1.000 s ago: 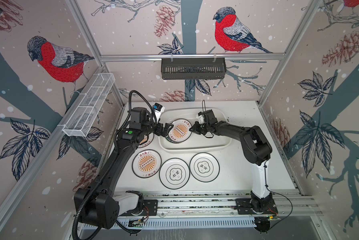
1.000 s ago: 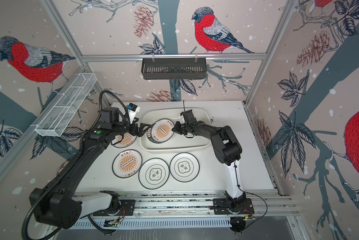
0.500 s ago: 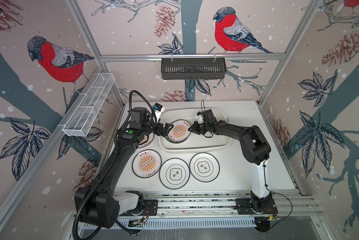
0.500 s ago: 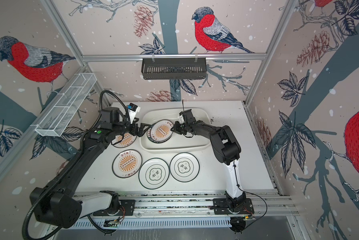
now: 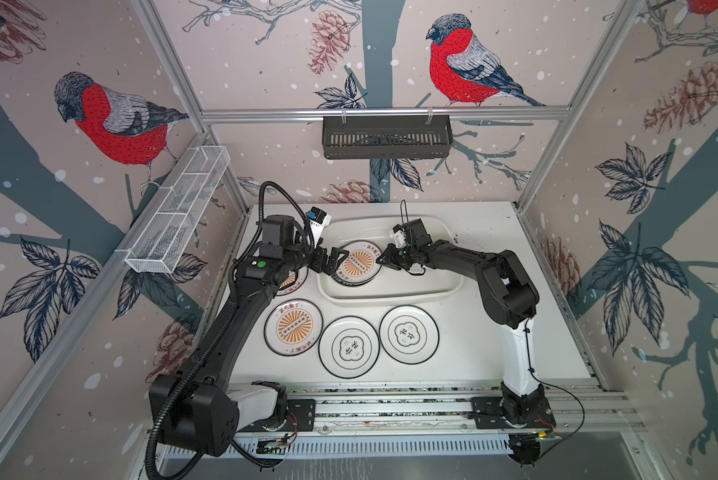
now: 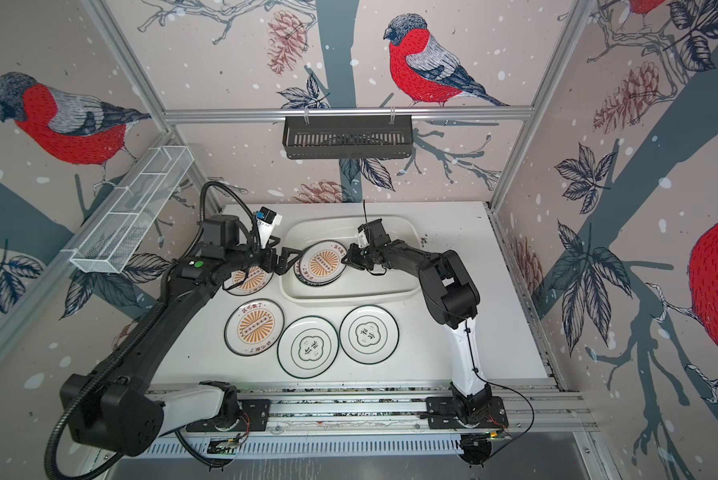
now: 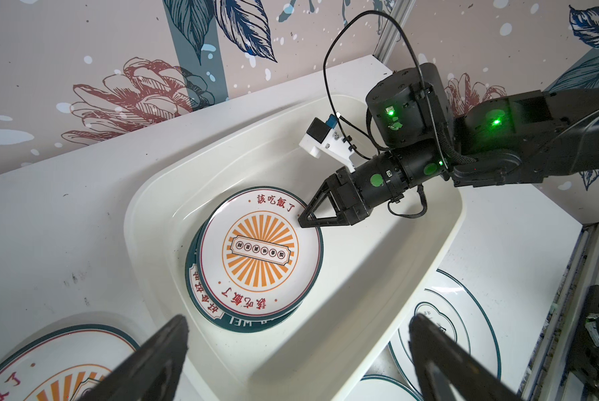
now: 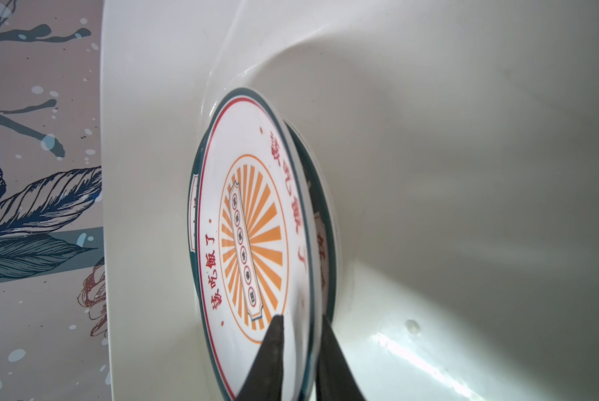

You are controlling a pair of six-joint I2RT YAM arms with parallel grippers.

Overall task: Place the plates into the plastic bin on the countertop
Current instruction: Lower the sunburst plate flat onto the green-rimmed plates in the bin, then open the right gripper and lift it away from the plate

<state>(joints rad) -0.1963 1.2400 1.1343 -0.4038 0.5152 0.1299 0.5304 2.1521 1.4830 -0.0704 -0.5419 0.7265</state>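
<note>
The plastic bin [image 5: 390, 296] lies at the back of the countertop [image 5: 494, 232]. Two stacked plates rest in it, an orange sunburst plate [image 5: 355, 262] on top of a plate with a dark lettered ring [image 7: 256, 323]. My right gripper [image 8: 301, 317] straddles the top plate's rim, its jaws slightly open, one finger over the face and one behind the edge. My left gripper [image 7: 298, 323] hovers wide open and empty over the bin's left rim. On the countertop lie a sunburst plate [image 5: 293, 327], two quatrefoil plates [image 5: 349, 347] [image 5: 409, 334], and another sunburst plate [image 5: 293, 282] partly under my left arm.
A black slotted basket [image 5: 386, 137] hangs on the back wall. A white wire mesh basket [image 5: 178, 212] is fixed to the left wall. The arm bases stand on a rail [image 5: 390, 409] along the front edge.
My right gripper's fingers have eased apart a little around the top plate's rim. Both arms have stayed almost where they were.
</note>
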